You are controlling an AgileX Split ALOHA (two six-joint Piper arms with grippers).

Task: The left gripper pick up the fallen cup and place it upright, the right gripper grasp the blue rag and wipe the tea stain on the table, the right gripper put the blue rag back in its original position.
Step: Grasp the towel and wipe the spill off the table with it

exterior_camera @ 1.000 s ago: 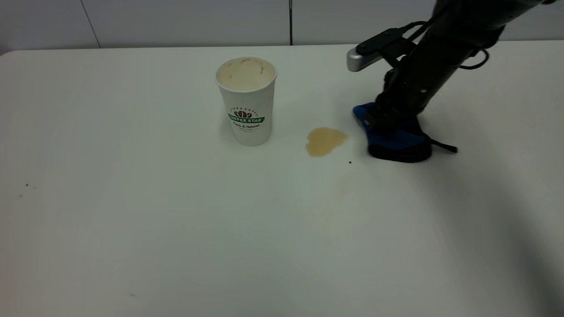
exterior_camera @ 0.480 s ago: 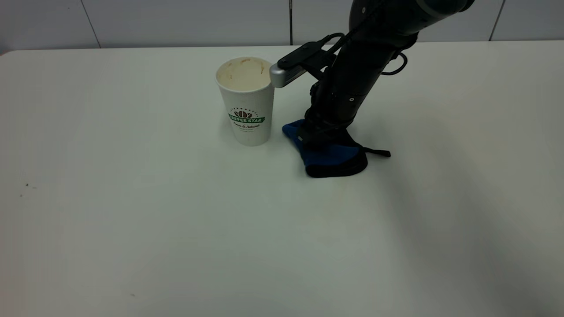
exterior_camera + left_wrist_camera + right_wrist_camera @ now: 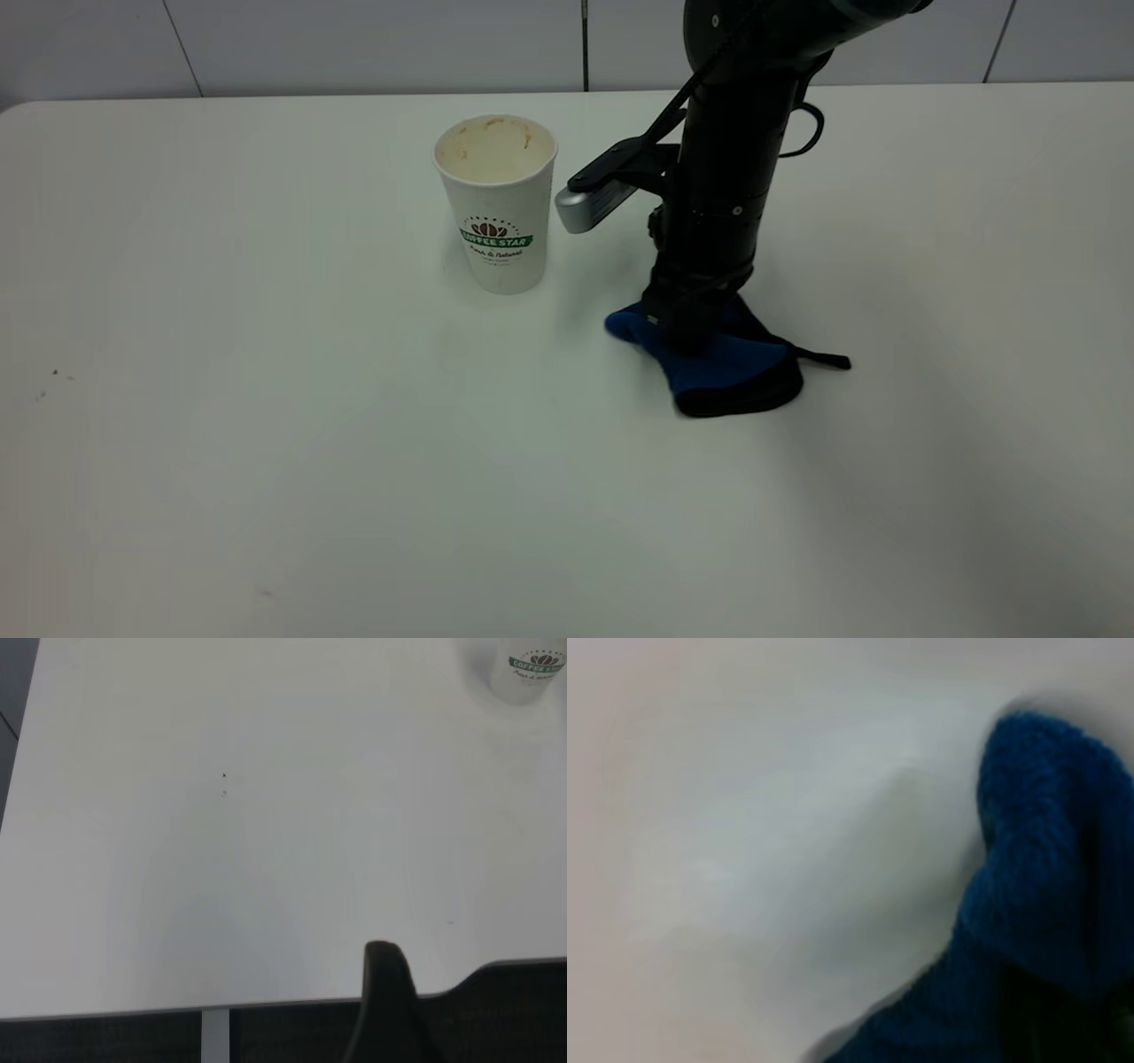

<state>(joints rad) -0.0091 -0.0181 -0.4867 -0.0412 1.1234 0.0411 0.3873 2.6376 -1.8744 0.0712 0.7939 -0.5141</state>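
The cup (image 3: 496,204) stands upright on the table (image 3: 266,399), left of centre; its base also shows in the left wrist view (image 3: 532,673). My right gripper (image 3: 687,330) points straight down and is shut on the blue rag (image 3: 731,372), pressing it onto the table to the right of the cup. The rag's black strap trails to the right. The rag fills the edge of the right wrist view (image 3: 1045,904). No tea stain shows on the table. My left gripper (image 3: 390,992) is out of the exterior view, back over the table's edge and far from the cup.
A few tiny dark specks (image 3: 53,374) lie at the table's far left. The silver-grey bar (image 3: 585,208) on the right arm sticks out toward the cup, close to its side. A grey panelled wall runs behind the table.
The right gripper dragged the rag left over the tea stain toward the cup, then pulled it back toward the front right. The brown stain no longer shows. The cup has not moved.
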